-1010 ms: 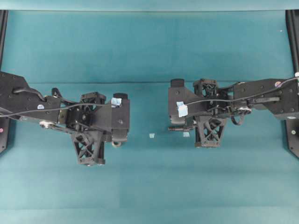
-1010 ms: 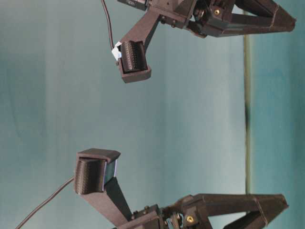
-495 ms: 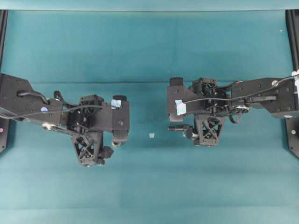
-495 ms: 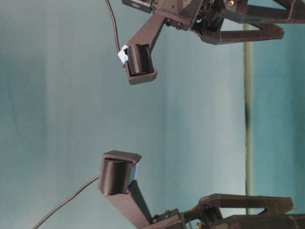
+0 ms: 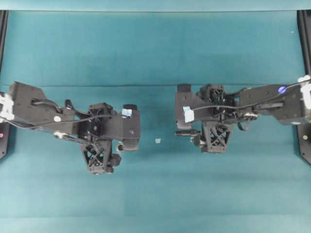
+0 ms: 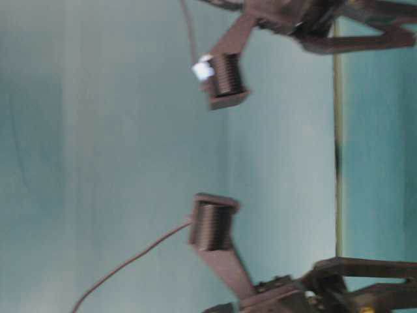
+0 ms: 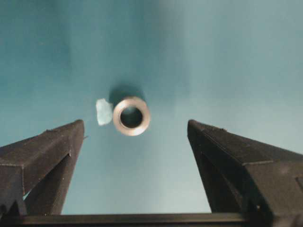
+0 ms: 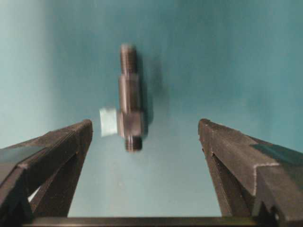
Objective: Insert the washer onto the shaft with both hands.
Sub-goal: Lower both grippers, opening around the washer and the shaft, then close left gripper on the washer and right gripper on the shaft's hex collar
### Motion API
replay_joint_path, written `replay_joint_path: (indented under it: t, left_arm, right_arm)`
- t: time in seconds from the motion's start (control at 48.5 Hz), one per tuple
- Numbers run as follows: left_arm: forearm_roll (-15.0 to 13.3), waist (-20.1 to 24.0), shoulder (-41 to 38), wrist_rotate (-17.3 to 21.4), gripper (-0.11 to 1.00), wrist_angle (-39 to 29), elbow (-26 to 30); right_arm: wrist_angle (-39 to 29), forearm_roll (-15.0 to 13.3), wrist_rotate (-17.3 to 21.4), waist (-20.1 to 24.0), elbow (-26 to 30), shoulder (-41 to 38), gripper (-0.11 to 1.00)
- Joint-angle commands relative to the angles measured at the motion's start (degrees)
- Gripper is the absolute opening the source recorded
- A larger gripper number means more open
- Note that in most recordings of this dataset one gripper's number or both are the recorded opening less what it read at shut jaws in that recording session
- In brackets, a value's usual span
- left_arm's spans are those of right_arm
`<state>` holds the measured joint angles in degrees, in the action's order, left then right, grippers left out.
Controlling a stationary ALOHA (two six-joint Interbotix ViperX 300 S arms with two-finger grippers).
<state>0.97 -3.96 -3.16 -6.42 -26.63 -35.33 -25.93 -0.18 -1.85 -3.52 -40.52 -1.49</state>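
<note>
Wrist views: left gripper (image 7: pixel 135 130) and right gripper (image 8: pixel 144 130) both spread, empty. Centre washer (image 7: pixel 131 116) and shaft (image 8: pixel 130 97) between fingers (ignore tape) before you descend.

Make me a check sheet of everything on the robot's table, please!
Surface: teal table, flat and bare-looking.
Job's things: washer lying flat, hole up; shaft lying on its side. Neither is held.
Clutter: pale blue tape scrap beside the washer, another tape scrap against the shaft.
Grippers: left gripper open above the washer; right gripper open above the shaft.
Cables: black cable along the right arm.
Surroundings: black frame rail at the edge.
</note>
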Motion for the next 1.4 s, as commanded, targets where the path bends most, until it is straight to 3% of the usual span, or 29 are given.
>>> replay_joint_path:
  t: [0.0,0.268,1.381]
  left_arm:
    - [0.09,0.35,-0.7,-0.09,0.94,0.62,0.53]
    - [0.18,0.44,-2.2,-0.09,0.94,3.25,-0.18]
    - [0.18,1.05,-5.19,-0.44,0.94,5.27,-0.35]
  right_arm:
    - [0.7,0.09,0.26,0.18,-0.09,-0.35,0.94]
    - [3.69,0.09,0.18,0.18,0.0,-1.93,0.94]
    - [4.57,0.18,0.18,0.09,0.7,-4.57,0.94]
